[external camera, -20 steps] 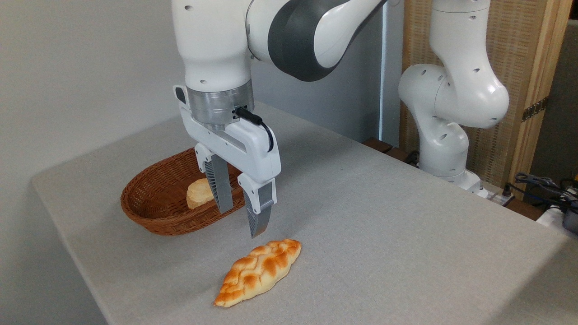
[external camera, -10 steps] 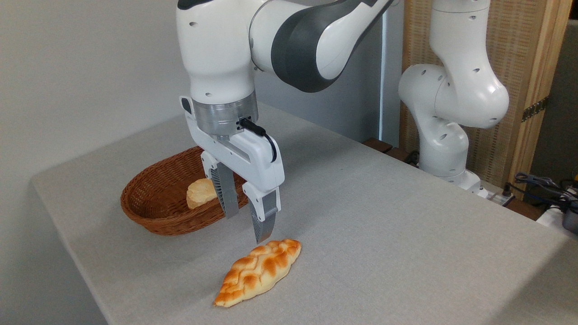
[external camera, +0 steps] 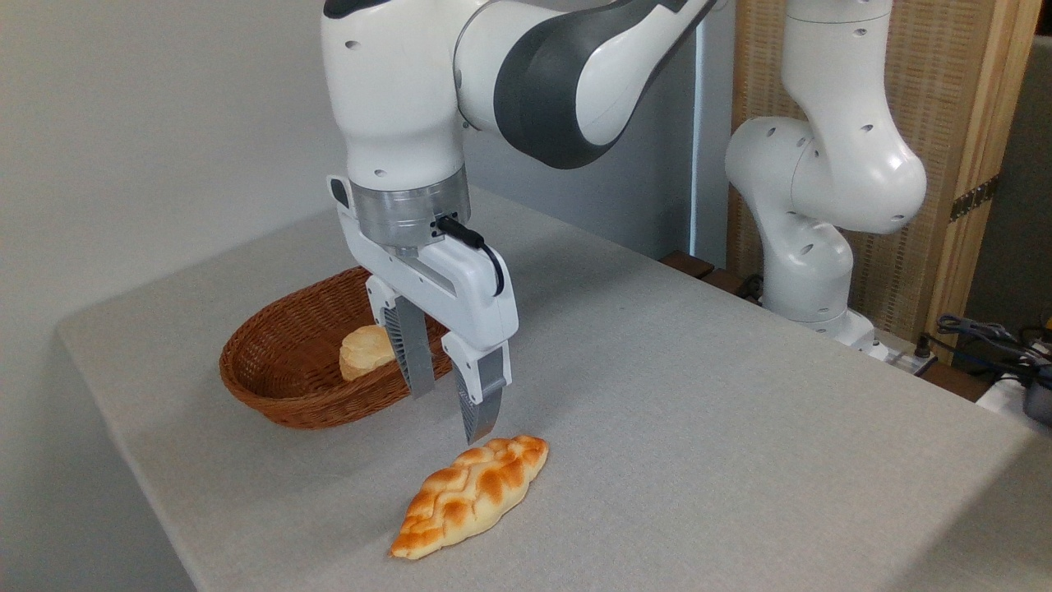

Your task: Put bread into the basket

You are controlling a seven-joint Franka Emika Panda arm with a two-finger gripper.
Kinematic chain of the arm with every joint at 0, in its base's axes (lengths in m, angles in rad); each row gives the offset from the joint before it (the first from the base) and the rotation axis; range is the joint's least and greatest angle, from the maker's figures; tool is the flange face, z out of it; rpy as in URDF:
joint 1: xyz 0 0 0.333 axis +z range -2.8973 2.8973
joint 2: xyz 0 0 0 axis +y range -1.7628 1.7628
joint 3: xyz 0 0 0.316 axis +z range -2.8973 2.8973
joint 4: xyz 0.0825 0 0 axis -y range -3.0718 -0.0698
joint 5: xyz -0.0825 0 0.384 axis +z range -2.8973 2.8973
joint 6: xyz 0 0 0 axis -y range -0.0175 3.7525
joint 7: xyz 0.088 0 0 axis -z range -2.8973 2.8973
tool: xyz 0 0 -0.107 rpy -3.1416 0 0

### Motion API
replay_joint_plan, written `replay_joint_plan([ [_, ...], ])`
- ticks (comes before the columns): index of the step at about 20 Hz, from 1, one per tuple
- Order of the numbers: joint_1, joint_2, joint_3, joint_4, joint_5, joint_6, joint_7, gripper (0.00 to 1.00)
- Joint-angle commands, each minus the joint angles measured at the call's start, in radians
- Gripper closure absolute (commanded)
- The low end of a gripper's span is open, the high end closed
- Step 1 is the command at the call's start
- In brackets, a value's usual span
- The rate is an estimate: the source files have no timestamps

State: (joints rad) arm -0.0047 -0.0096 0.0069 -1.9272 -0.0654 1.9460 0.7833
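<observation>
Hovering just above the far tip of the braided loaf [external camera: 470, 497], the end effector [external camera: 450, 411] has its two fingers spread apart and empty, while the loaf lies flat on the grey table [external camera: 699, 411] near the wicker basket [external camera: 279, 386], which already holds a small pale roll [external camera: 366, 352]. Closing here would grip only air, and if pinched only by the tapered end the glossy loaf could swing, slip out or skid across the table. A low carry might also knock the basket's thick rim.

Grey table [external camera: 699, 411], plain pale wall [external camera: 164, 123] behind, woven wood-framed screen [external camera: 962, 123] at right, cables [external camera: 986, 337] beside it.
</observation>
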Motion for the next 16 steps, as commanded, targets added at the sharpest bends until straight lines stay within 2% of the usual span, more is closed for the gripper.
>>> replay_joint_plan([
  [1,0.003,-0.01,0.002,-0.012,0.015,0.014,0.021,0.0],
  [12,0.008,-0.018,0.002,0.063,-0.002,-0.012,0.01,0.0],
  [16,0.008,-0.016,0.005,0.102,-0.028,-0.016,0.013,0.0],
])
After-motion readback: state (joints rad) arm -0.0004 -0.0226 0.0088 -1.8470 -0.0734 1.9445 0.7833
